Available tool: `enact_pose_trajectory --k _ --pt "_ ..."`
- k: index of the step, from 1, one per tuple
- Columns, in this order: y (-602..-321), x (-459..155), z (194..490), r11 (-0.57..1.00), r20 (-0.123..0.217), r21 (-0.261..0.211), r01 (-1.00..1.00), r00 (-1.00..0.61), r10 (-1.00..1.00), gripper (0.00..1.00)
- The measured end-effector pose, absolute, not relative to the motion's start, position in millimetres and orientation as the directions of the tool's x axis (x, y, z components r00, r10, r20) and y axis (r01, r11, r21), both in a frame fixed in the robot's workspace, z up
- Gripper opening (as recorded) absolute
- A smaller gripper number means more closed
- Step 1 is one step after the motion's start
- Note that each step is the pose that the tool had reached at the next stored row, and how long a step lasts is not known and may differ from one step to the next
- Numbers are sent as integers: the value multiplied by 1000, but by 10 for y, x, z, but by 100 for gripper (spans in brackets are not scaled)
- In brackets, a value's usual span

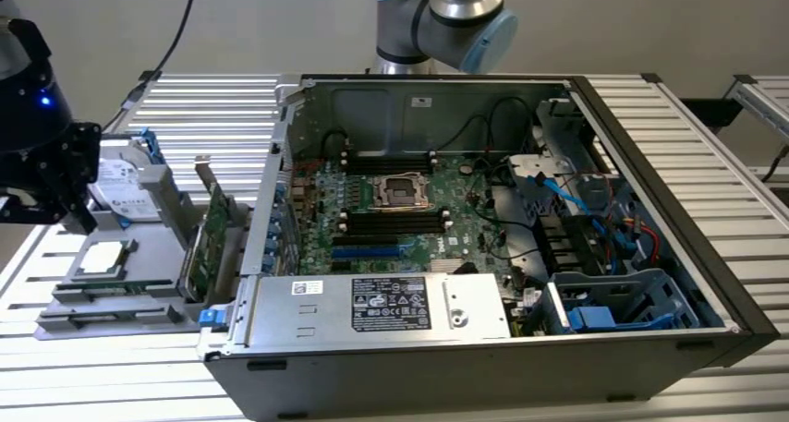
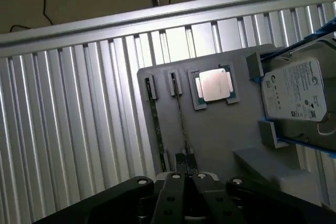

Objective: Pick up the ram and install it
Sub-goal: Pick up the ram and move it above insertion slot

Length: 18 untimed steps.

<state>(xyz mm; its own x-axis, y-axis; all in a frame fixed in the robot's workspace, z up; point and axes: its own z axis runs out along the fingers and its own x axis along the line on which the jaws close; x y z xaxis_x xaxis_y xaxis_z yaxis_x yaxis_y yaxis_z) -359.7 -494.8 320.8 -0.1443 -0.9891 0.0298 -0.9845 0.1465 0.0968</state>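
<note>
Ram (image 2: pixel 180 119) directly beneath the tool (image 2: pixel 186 161)

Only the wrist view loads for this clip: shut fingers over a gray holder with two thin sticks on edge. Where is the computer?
Observer: An open computer case lies on the slatted table, to the exterior view's right of the gray holder.
Operator: Is the board exposed?
Observer: Yes, the motherboard faces up, with dark memory slots on both sides of the CPU socket.
Operator: Anything on the holder beyond my frame?
Observer: A green expansion card stands upright on the holder's edge nearest the case.
</note>
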Motion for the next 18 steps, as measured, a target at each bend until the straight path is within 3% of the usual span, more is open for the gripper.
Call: enact_pose_trajectory --k 9,18 --pt "-4948 -3597 3193 5 34 88 -996 -2 -999 11" --pt "-4949 -3600 3194 -6 39 88 -996 9 -999 11"
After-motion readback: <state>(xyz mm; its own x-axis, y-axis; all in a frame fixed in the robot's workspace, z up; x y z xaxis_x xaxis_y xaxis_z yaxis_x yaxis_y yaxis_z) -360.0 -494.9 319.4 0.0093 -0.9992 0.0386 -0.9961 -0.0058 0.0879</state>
